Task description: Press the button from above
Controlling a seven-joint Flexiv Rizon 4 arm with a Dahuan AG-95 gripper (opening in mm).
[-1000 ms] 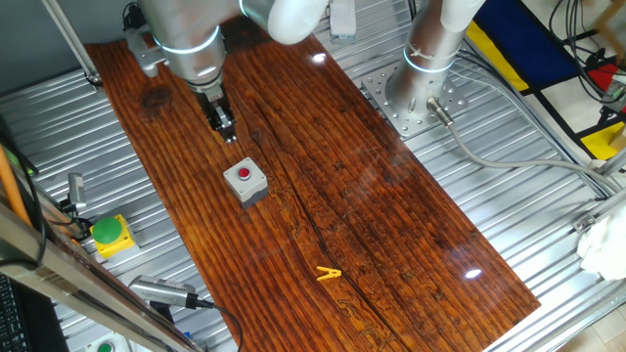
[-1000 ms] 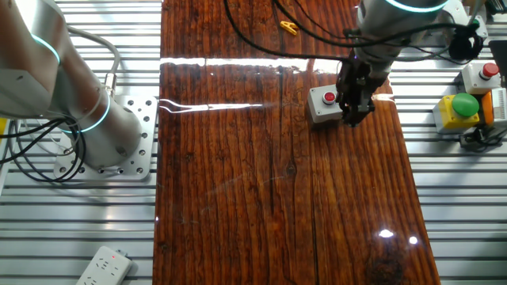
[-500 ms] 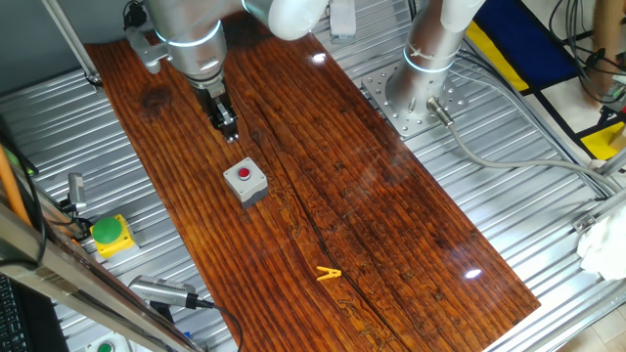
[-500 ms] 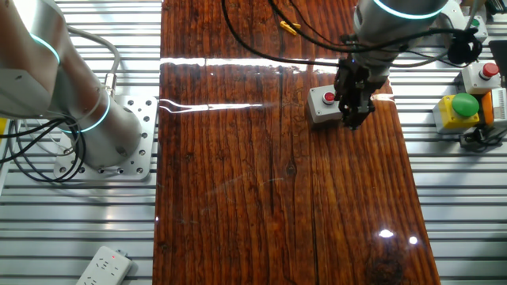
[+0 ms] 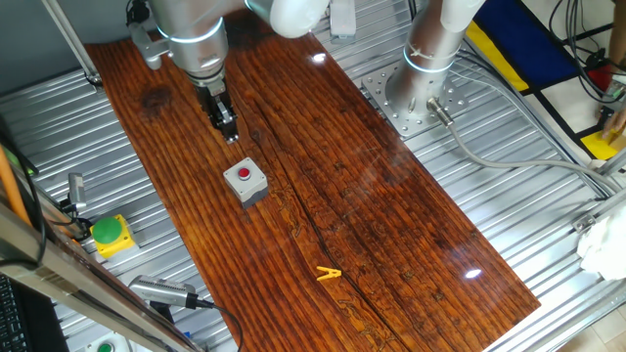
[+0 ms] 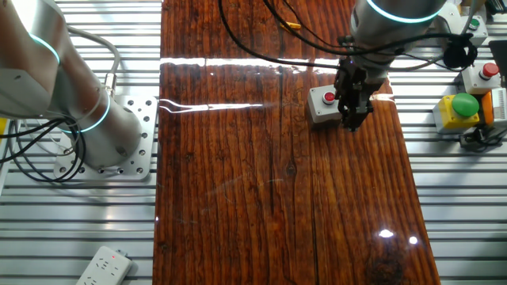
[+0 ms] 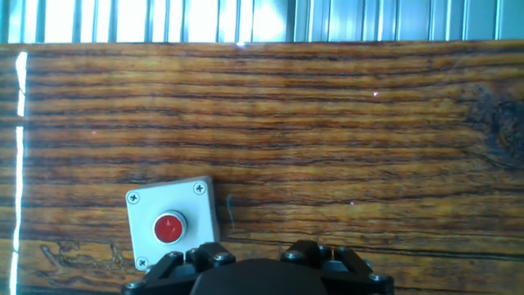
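The small red button point(image 5: 245, 175) sits in its grey square box point(image 5: 250, 191) on the dark wooden board. It also shows in the other fixed view point(image 6: 329, 96) and at the lower left of the hand view point(image 7: 169, 228). My gripper point(image 5: 229, 133) points down and hangs above the board, just beyond the box and apart from it. In the other fixed view my gripper point(image 6: 352, 120) is right beside the box, on its right. The hand view shows only the gripper's dark body point(image 7: 258, 277) along the bottom edge. The fingertips are visible in both fixed views.
A green button on a yellow box point(image 5: 110, 233) and another red button box point(image 6: 485, 75) stand off the board on the metal table. A yellow clip point(image 5: 328, 275) lies on the board. A second arm's base point(image 5: 421, 93) stands beside the board. A white power strip point(image 6: 103, 265) lies nearby.
My arm has shifted only slightly near the button box. The button and box have not moved.
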